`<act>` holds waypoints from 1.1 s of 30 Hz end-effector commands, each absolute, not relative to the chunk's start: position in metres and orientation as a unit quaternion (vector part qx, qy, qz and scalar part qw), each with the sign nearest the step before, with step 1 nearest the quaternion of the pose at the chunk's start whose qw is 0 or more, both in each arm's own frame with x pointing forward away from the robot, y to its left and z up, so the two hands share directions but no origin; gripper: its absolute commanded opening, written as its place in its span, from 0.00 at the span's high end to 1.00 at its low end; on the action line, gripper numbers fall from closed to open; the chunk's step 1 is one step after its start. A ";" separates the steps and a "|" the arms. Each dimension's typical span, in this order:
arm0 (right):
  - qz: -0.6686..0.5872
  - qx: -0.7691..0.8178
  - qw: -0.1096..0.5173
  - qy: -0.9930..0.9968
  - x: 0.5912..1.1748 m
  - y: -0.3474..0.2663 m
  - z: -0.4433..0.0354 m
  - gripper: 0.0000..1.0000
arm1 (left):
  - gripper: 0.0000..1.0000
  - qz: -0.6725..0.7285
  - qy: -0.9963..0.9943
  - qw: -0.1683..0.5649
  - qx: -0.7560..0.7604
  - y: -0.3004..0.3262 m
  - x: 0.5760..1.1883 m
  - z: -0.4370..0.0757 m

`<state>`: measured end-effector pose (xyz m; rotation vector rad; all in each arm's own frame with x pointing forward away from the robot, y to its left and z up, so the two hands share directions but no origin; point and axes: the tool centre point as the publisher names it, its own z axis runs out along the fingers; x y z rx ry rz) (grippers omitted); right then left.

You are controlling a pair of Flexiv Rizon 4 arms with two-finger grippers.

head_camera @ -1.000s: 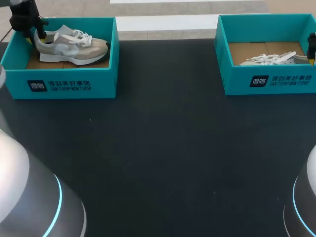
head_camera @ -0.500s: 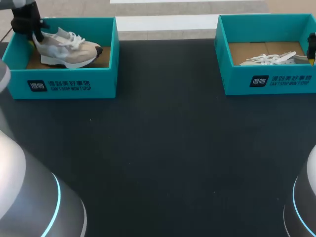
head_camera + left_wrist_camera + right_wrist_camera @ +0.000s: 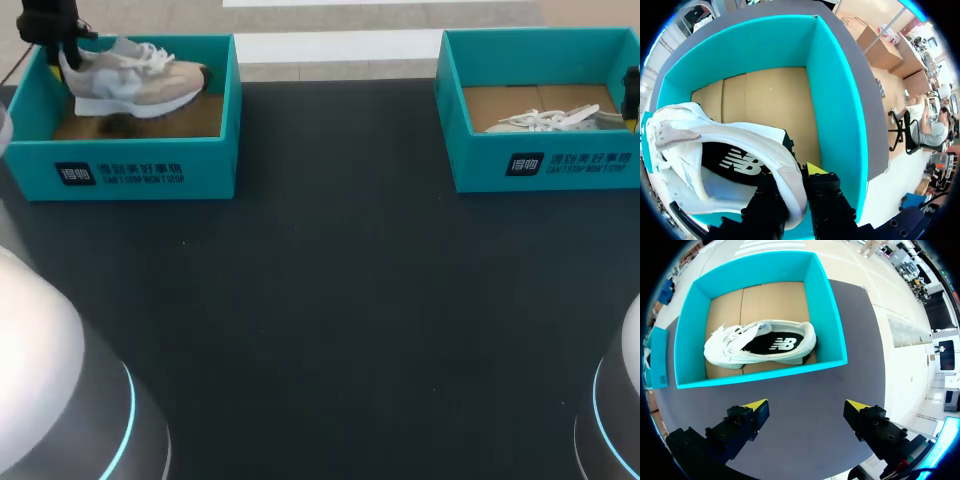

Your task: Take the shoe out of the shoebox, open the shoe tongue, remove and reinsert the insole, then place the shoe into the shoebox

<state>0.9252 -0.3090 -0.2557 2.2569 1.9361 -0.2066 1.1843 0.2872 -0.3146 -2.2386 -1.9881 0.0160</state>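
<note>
Step in hand: taking the shoe out of the box. Upper left of the head view, left claw point(image 3: 62, 48) is clamped on the heel of the shoe point(image 3: 135, 75). The left wrist view confirms it: the heel collar sits pinched between the two fingers of the claw point(image 3: 796, 190), one inside the opening and one outside. The shoe hangs roughly level inside the left box point(image 3: 130, 170), its sole off the cardboard floor with a shadow under it and its toe close to the box's right wall. It looks not yet clear of the rim. Right claw point(image 3: 806, 409) stands with fingers wide apart and empty, over the desk point(image 3: 330, 300) just short of the right box point(image 3: 545, 160), upper right. A second shoe point(image 3: 545, 120) lies in that box, untouched. Next move, as I judge it: lift until sole and toe clear the walls, then carry the shoe toward the open desk in mid-frame and set it sole-down. The grip is only on the heel collar, so the toe may droop or swing — go slow and watch the right wall. Tongue and insole work is all yet to come, and probably needs the right claw brought over to steady the shoe.
</note>
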 end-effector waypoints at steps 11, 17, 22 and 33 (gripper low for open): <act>-0.068 0.755 0.081 0.647 0.924 -0.309 -0.256 0.00 | 1.00 -0.036 -0.671 0.072 -0.737 0.303 1.141 -0.194; -0.068 0.755 0.081 0.647 0.924 -0.309 -0.256 0.00 | 1.00 -0.059 -0.670 0.043 -0.738 0.300 1.126 -0.165; -0.068 0.755 0.081 0.647 0.924 -0.309 -0.256 0.00 | 1.00 -0.062 -0.669 0.028 -0.740 0.299 1.124 -0.160; -0.068 0.755 0.081 0.647 0.924 -0.309 -0.256 0.00 | 1.00 -0.062 -0.669 0.028 -0.740 0.299 1.124 -0.160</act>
